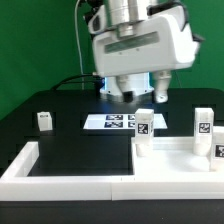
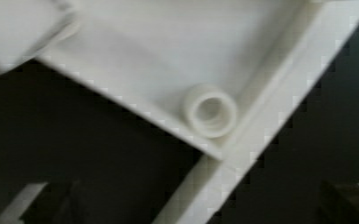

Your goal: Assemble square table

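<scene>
The white square panel [image 1: 175, 162] lies on the exterior view's right. Three tagged white legs stand upright on it: one at its back-left corner [image 1: 145, 124], one at the back [image 1: 203, 121], one at the right edge [image 1: 218, 148]. A fourth leg [image 1: 44, 120] lies alone on the black table at the left. My gripper [image 1: 140, 93] hangs open above the panel's left back area, holding nothing. In the wrist view, a corner of the panel [image 2: 176, 50] with a round socket [image 2: 208, 108] lies below the open gripper [image 2: 190, 205]. Its dim fingertips [image 2: 23, 205] show at the frame's edges.
The marker board [image 1: 108, 122] lies flat behind the panel, between it and the loose leg. The long white L-shaped border wall [image 1: 70, 182] runs along the front and up the left side. A blue-lit base stands at the back under the arm.
</scene>
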You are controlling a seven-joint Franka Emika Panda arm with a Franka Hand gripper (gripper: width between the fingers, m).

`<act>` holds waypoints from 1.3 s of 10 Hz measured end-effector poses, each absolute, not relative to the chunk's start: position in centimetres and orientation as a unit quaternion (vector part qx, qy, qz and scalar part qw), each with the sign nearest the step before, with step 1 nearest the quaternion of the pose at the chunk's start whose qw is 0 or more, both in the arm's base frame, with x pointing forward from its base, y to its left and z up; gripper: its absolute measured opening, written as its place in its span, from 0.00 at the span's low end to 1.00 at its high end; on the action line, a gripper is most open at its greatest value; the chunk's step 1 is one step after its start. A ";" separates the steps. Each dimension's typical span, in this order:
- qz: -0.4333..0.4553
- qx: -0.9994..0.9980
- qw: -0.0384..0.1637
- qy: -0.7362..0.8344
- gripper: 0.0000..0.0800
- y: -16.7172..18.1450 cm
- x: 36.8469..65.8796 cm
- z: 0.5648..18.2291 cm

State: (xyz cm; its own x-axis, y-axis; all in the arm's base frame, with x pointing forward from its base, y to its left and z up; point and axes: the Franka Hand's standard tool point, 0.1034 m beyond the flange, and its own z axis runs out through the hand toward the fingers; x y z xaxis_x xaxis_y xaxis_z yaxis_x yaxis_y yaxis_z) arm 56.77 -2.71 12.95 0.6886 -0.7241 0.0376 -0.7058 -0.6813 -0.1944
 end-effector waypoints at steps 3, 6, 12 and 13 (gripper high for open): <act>-0.069 -0.953 0.072 0.285 0.81 -4.8 55.6 13.1; -0.075 -0.977 0.064 0.190 0.81 -4.9 55.6 13.0; -0.036 -0.998 -0.003 -0.053 0.81 -12.7 47.9 7.4; -0.035 -0.997 -0.007 -0.076 0.81 -12.7 48.0 7.6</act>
